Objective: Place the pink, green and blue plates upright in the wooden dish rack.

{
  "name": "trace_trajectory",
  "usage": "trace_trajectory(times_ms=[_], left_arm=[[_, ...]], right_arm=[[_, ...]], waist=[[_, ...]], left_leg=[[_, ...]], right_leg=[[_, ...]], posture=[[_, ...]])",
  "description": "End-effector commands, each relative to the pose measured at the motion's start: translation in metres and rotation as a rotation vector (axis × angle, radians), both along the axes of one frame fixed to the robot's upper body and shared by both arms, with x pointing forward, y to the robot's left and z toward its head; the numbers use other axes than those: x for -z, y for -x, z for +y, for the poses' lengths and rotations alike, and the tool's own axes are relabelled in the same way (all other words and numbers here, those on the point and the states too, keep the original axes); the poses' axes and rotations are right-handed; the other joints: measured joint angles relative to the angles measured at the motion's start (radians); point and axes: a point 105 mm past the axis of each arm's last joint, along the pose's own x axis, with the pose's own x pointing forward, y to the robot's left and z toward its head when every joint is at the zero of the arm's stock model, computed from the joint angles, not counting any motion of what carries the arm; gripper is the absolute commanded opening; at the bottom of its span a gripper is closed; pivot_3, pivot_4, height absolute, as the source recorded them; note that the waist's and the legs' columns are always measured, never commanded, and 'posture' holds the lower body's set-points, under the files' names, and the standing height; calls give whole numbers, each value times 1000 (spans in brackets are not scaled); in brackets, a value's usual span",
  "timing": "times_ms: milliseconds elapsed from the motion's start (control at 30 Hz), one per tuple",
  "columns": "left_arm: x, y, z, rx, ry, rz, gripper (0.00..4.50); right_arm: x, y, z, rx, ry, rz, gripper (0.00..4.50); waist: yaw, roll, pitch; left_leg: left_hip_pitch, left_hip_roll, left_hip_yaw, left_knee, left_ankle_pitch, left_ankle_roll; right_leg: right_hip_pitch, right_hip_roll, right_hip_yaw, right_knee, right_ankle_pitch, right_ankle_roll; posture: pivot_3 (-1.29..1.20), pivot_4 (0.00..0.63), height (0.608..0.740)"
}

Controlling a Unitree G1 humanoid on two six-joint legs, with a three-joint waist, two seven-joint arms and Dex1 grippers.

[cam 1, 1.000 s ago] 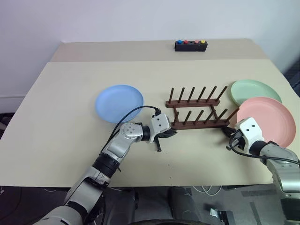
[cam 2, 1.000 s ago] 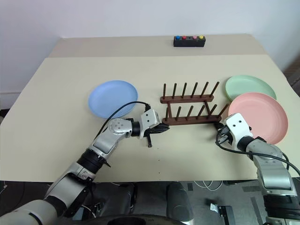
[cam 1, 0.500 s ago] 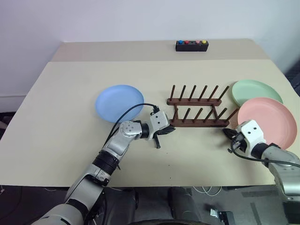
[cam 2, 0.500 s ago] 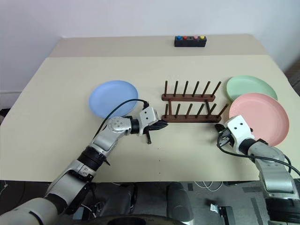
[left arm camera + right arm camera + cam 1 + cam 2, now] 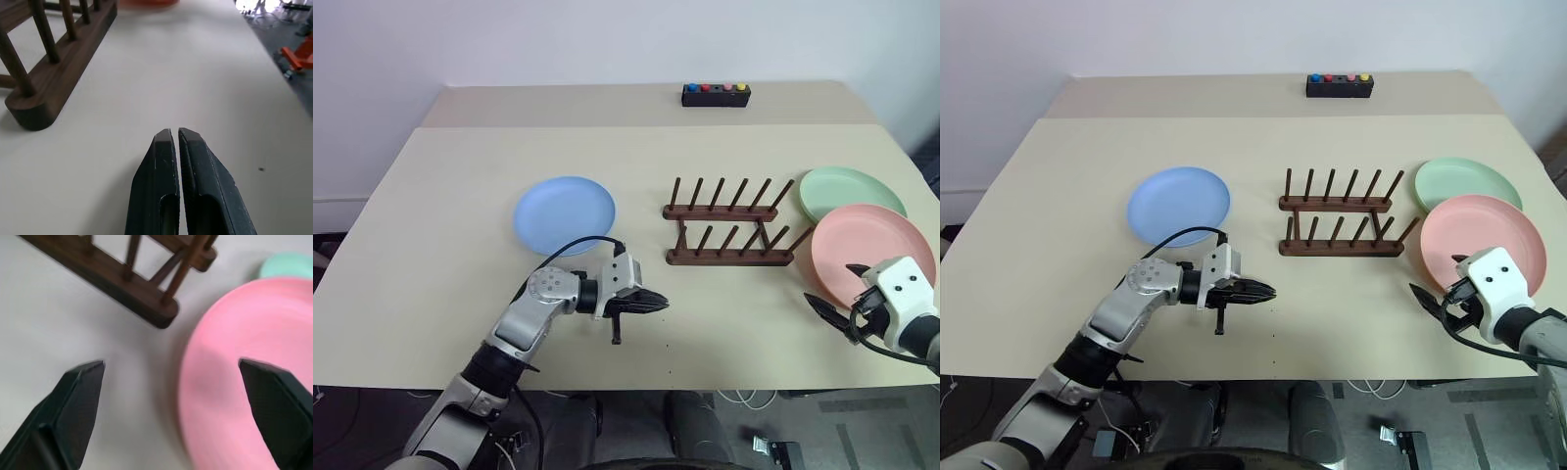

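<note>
The wooden dish rack (image 5: 729, 230) stands empty at the table's middle right. The blue plate (image 5: 565, 214) lies flat to its left. The green plate (image 5: 852, 193) and the pink plate (image 5: 871, 257) lie flat to its right, the pink one nearer me. My left gripper (image 5: 661, 303) is shut on nothing and points right, a little in front of the rack's left end (image 5: 29, 105). My right gripper (image 5: 837, 289) is open and empty, hovering at the pink plate's near-left edge (image 5: 234, 377), one finger over the table and one over the plate.
A small black box with coloured buttons (image 5: 716, 94) sits at the far edge of the beige table (image 5: 460, 255). A seam runs across the table top behind the plates.
Both arms have drawn back from the rack's ends toward the front edge. The right gripper has gone from shut to open. The rack and plates have stayed put.
</note>
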Motion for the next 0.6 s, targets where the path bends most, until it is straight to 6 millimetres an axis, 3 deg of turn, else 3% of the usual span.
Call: trace_trajectory(times_ms=[33,167,200,267,467,500,600], left_arm=[[-13,5,-4,33,36,-37,151],[-13,3,-6,20,32,-48,151],[-13,3,-6,15,33,-49,151],[-14,3,-6,5,36,-48,151],[-18,3,-4,-17,63,-56,151],[-20,3,-4,-14,77,-57,151],[-24,4,-5,-4,97,-65,151]], right_arm=[[7,-11,-10,72,39,0,4184],[16,-19,-17,123,60,10,4184],[18,-19,-17,127,58,17,3950],[20,-18,-16,130,54,24,3352],[19,-12,-13,143,94,10,384],[17,-10,-12,150,110,5,63],[13,-4,-13,173,144,-7,63]], waist=[[0,0,0],[0,1,0],[0,1,0],[0,1,0],[-1,1,0],[-3,1,0],[-1,0,0]], left_leg=[[0,0,0,0,0,0],[0,0,0,0,0,0],[-1,0,0,0,0,0],[-2,0,0,0,0,0],[-2,0,0,0,0,0],[-2,0,0,0,0,0],[-2,0,0,0,0,0]], right_leg=[[0,0,0,0,0,0],[-1,0,0,0,0,0],[-1,0,0,0,0,0],[-2,0,0,0,1,1],[-2,0,0,0,1,1],[-2,0,0,0,1,1],[-2,0,0,0,0,1]], posture=[[0,150,740],[0,150,740],[0,150,740],[0,150,740],[0,150,740],[0,150,740],[0,150,740]])
